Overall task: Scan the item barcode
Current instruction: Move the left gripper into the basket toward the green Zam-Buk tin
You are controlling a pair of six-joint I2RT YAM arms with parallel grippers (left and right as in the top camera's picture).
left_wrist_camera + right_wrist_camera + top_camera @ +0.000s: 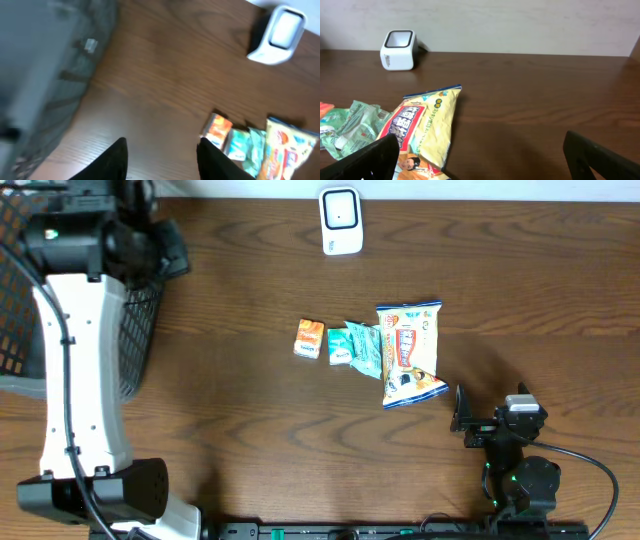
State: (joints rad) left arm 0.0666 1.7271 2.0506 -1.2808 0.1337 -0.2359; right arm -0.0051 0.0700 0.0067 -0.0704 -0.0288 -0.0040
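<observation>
- Progress: early, by the look of things; no item lifted, none held up to the scanner (340, 222).
- Lying flat at the middle of the desk (230, 420), in a short row: orange packet (309, 339), green packets (356, 347), yellow snack bag (408, 352), each touching or just beside its neighbour.
- Standing alone at the far edge of the desk, well apart from the row: the white scanner, with nothing in front of its window.
- Spread wide, with only bare wood between them: the fingers of the right gripper (485, 165). Low over the near right part of the desk, just beside the near end of the yellow snack bag, not touching it.
- Apart too, and holding nothing: the fingers of the left gripper (161, 147). Up toward the far left corner, beside the black mesh basket (143, 330), well apart from the row.
- Inside the basket: cannot tell, being half hidden under the left arm overhead and blurred in the left wrist view.
- Judged done: nothing of the scan itself; at best a starting position next to the likeliest first pick, the yellow snack bag.
- Judged left: nearly everything, namely closing on one pack, lifting it clear of the others, finding its barcode, turning that face to the scanner window and holding it there.
- No barcode to be made out on any upward face, so probably on an underside or too small to see, which means a turn of the pack in the grip before presenting it.
</observation>
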